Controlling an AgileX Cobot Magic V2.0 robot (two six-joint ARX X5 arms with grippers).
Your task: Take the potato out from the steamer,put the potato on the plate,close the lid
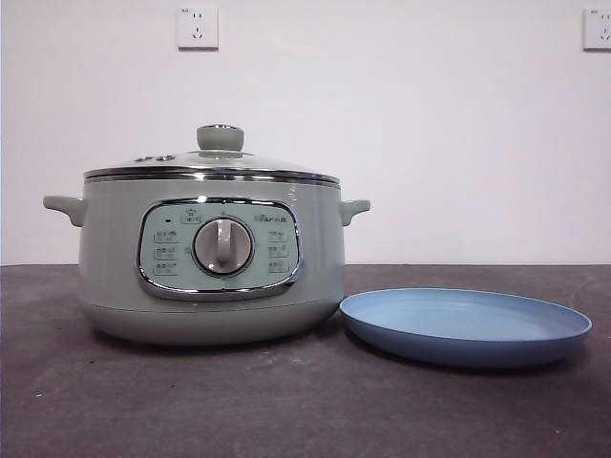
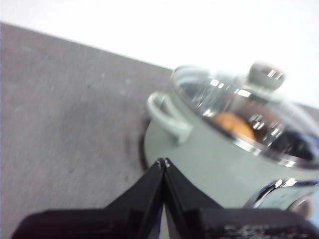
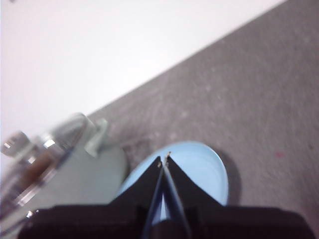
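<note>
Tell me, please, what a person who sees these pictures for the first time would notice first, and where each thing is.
The big sage-green steamer stands on the dark table, its glass lid still on. Through the glass, the left wrist view shows the orange-tan potato inside. Beside the steamer lies the empty light-blue plate; the shut left gripper is above the table near the steamer, and the shut right gripper is over the plate.

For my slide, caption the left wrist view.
Shut left gripper above the table beside the steamer; the potato shows through the closed glass lid.
</note>
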